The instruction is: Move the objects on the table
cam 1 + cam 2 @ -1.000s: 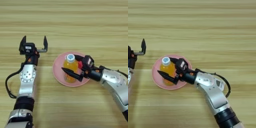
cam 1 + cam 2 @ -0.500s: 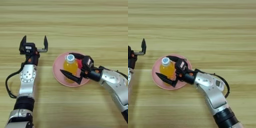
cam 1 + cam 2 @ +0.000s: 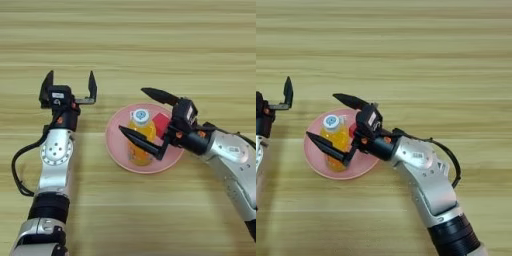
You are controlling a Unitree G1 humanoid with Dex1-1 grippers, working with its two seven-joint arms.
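Note:
A small orange juice bottle (image 3: 145,130) with a white cap stands upright on a round pink plate (image 3: 115,150). A small red cube (image 3: 161,123) lies on the plate just right of the bottle. My right gripper (image 3: 132,110) reaches in from the right and is open wide. One finger lies beyond the bottle and the other crosses in front of its body, so the bottle stands between them. My left gripper (image 3: 70,79) is open and holds nothing, left of the plate and a little further back.
The plate sits on the light wooden table (image 3: 150,40), a little in front of its middle. My left arm runs down the left side of the view, with a black cable looping beside it.
My right gripper's fingers have spread wider around the bottle, the far finger swinging away from it. Bottle, cube, plate and left arm have stayed where they were.

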